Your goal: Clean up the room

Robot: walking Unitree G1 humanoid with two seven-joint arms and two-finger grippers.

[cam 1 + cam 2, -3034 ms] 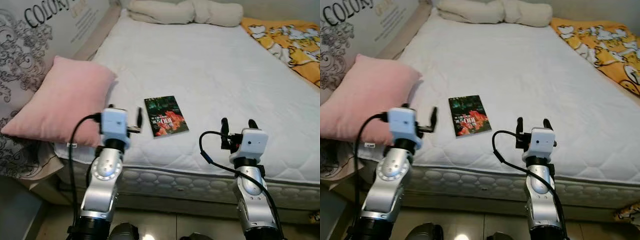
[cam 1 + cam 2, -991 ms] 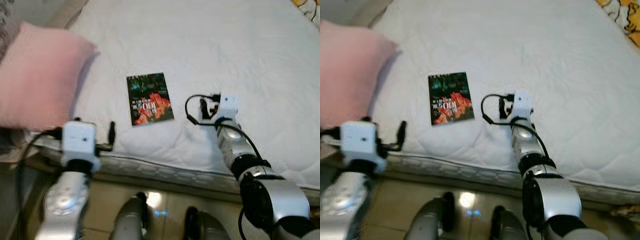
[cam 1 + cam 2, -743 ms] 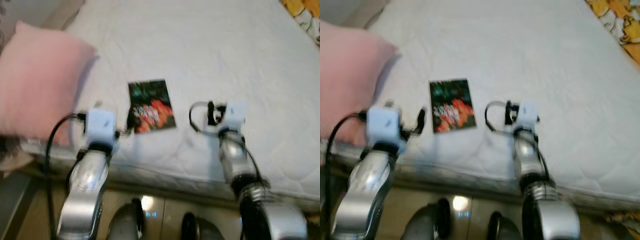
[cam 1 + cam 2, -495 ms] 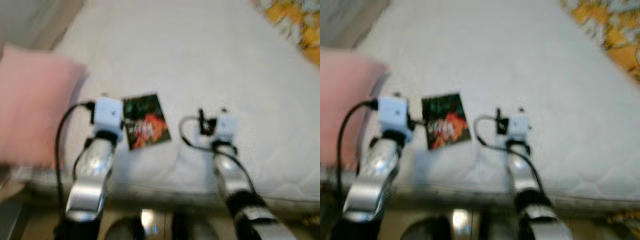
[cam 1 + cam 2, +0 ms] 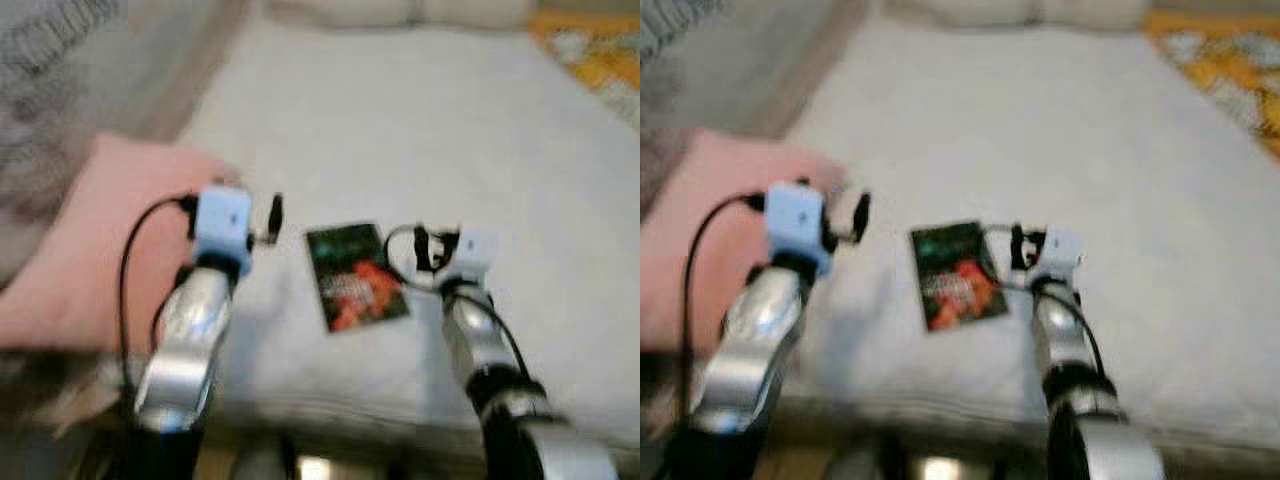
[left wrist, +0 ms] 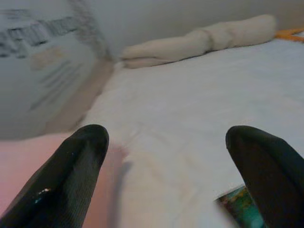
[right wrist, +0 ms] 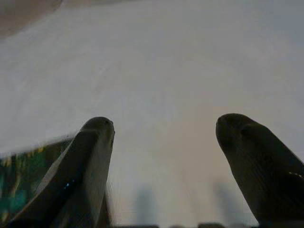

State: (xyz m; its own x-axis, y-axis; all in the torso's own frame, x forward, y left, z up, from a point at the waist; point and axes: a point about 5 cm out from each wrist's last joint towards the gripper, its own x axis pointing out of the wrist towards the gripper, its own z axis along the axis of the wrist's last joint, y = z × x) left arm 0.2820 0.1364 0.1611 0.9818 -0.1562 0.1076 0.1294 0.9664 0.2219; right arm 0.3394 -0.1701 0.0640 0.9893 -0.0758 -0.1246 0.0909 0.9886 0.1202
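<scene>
A small book point(image 5: 355, 278) with a dark green and red cover lies flat on the white mattress point(image 5: 400, 130), near its front edge. My right gripper point(image 5: 436, 243) hovers low just right of the book, fingers open and empty; the book's edge point(image 7: 23, 175) shows beside one finger in the right wrist view. My left gripper point(image 5: 268, 215) is raised left of the book, next to the pink pillow point(image 5: 100, 240), and is open with nothing held. A book corner point(image 6: 240, 209) shows in the left wrist view. The head views are blurred.
Cream pillows point(image 5: 400, 10) lie at the head of the bed. An orange patterned blanket point(image 5: 590, 45) covers the far right side. A printed wall panel point(image 5: 60, 60) runs along the left. The mattress beyond the book is bare.
The camera has swung, so the whole scene shifted and more of the bed's head shows. My left arm has shifted but is still beside the pillow. The book has not moved.
</scene>
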